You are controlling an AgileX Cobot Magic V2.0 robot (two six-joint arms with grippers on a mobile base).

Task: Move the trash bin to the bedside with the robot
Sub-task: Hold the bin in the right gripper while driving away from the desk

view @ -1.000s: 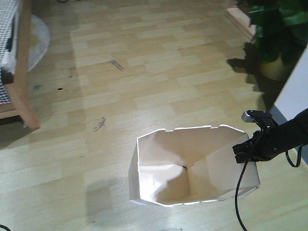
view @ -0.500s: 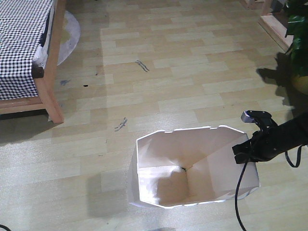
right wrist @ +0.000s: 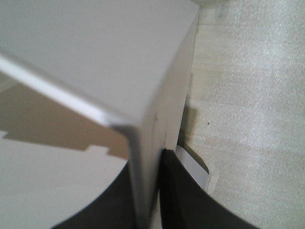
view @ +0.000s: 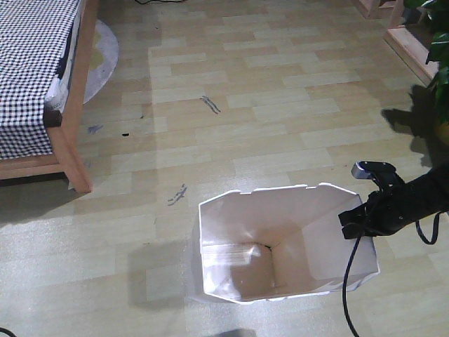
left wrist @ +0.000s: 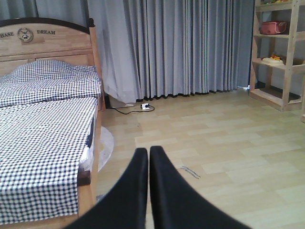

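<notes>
Exterior front-facing view. Near: white bin [view: 238,225], upright held above the wooden floor [view: 280,105], top open. Right gripper [view: 353,223] clenched on the bin's right wall, which sits between its fingers [right wrist: 178,200]. Left gripper [left wrist: 148,150]: fingers pressed together, grasping nothing. Farther left: bed [view: 31,77] with checkered bedding, well apart from the bin. Far: wooden shelf [left wrist: 281,57] at right.
</notes>
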